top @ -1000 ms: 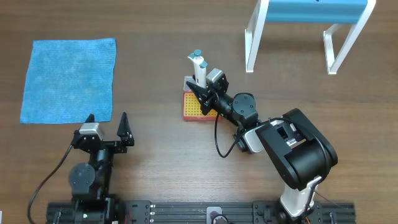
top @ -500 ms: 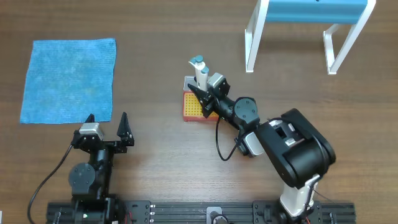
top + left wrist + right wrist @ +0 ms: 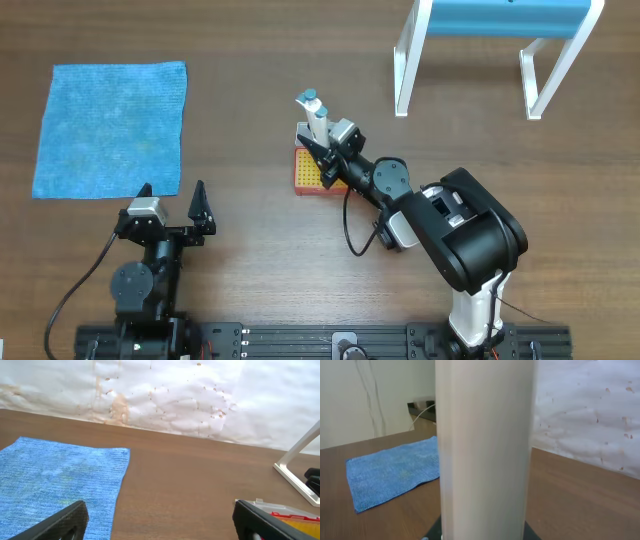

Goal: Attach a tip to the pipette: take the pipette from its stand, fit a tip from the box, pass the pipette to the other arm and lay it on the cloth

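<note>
The white pipette (image 3: 317,118), blue-capped, stands nearly upright in my right gripper (image 3: 324,148), which is shut on its body above the orange tip box (image 3: 308,172). In the right wrist view the pipette's pale barrel (image 3: 485,450) rises close in front of the camera, with the blue cloth (image 3: 390,475) on the table beyond it. The same cloth (image 3: 110,128) lies flat at the table's far left. My left gripper (image 3: 172,198) rests open near its base, just in front of the cloth's near edge. In the left wrist view the open fingers (image 3: 55,522) frame the cloth (image 3: 55,480) and the tip box's corner (image 3: 290,512).
The white-legged stand with a blue top (image 3: 500,40) sits at the back right, and one leg (image 3: 300,457) shows in the left wrist view. A black cable (image 3: 350,225) loops by the right arm. Bare wood lies between the cloth and the tip box.
The right gripper has shifted a little to the left over the tip box, and the pipette's top has leaned leftward. The left arm has kept still.
</note>
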Controlling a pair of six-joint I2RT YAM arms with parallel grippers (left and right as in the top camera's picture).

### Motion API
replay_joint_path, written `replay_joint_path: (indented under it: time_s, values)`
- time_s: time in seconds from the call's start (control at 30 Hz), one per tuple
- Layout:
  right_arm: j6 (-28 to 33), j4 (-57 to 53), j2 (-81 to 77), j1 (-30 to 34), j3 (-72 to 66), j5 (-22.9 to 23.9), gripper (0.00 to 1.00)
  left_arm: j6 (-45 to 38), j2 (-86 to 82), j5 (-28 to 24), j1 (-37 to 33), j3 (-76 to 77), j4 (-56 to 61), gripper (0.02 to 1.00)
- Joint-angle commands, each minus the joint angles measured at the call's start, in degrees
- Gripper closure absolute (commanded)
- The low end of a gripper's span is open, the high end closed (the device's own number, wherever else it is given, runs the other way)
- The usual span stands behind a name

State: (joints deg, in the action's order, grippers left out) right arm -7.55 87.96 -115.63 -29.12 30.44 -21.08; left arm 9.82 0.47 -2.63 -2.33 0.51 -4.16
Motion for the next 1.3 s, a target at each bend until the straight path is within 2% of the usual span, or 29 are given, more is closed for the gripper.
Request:
replay_joint_path:
  time_s: [0.03, 0.3, 0.77, 1.07, 1.3]
  values:
    - [1.01, -4.09, -5.4, -0.44, -5.79, -0.35, 0.928, -0.9, -0.28, -0.68, -0.28, -0.2, -0.11, 0.082]
    - [1.01, -4.07, -2.16, -0.44, -5.73, -0.37, 0.928, -0.9, -0.28, -0.68, -0.28, -0.2, -0.11, 0.082]
    - [1.03, -4.26, 12.39, -0.42, -5.55, -0.39, 0.93, -0.9, -0.28, -0.68, -0.28, -0.2, -0.11, 0.082]
    - [0.98, -4.26, 14.93, -0.17, -3.65, -0.44, 0.928, -0.9, -0.28, -0.68, -0.28, -0.2, -0.11, 0.082]
    - [0.28, -4.28, 23.5, -0.33, -2.93, -4.31, 0.93, -0.9, -0.28, -0.68, -0.28, -0.2, -0.11, 0.082]
